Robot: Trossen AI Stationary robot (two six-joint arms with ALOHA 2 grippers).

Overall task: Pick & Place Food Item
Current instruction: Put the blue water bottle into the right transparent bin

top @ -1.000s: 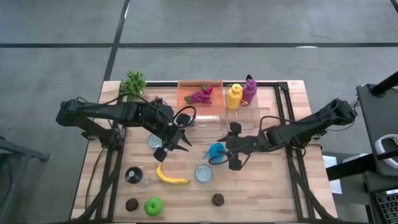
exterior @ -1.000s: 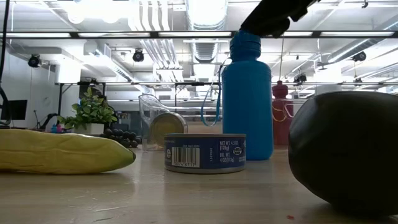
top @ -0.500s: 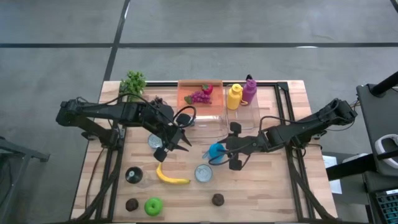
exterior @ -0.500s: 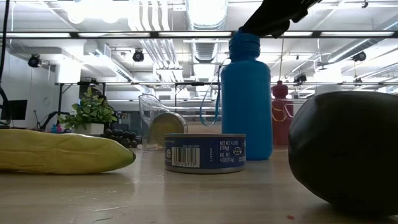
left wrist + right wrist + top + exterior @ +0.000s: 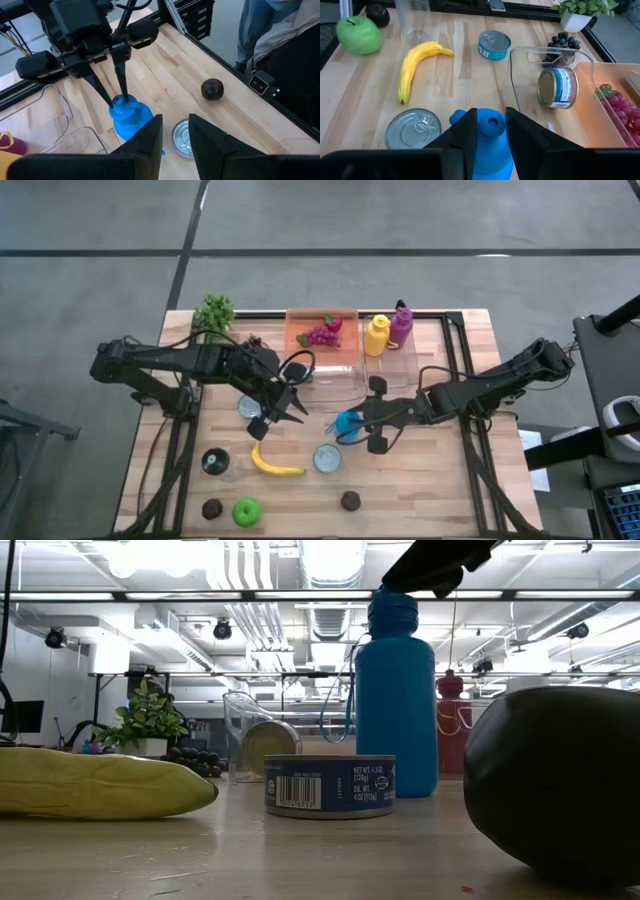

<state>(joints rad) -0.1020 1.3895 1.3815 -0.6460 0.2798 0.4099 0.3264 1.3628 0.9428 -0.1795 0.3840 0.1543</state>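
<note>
Table centre: my right pincer (image 5: 487, 131) is closing narrow around the cap of the upright blue plastic bottle (image 5: 348, 423). Bottle standing unlifted; lifting and placing remaining. Left pincer (image 5: 277, 414) idling nearby.

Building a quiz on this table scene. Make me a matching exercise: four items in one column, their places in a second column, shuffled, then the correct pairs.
Items
1. blue bottle
2. red grapes
3. green apple
4. banana

Places
A. in the orange tray
B. near the table's front edge, beside a dark round fruit
C. between the fingers of the right tool
D. lying left of the flat can

Pairs: 1-C, 2-A, 3-B, 4-D
</note>
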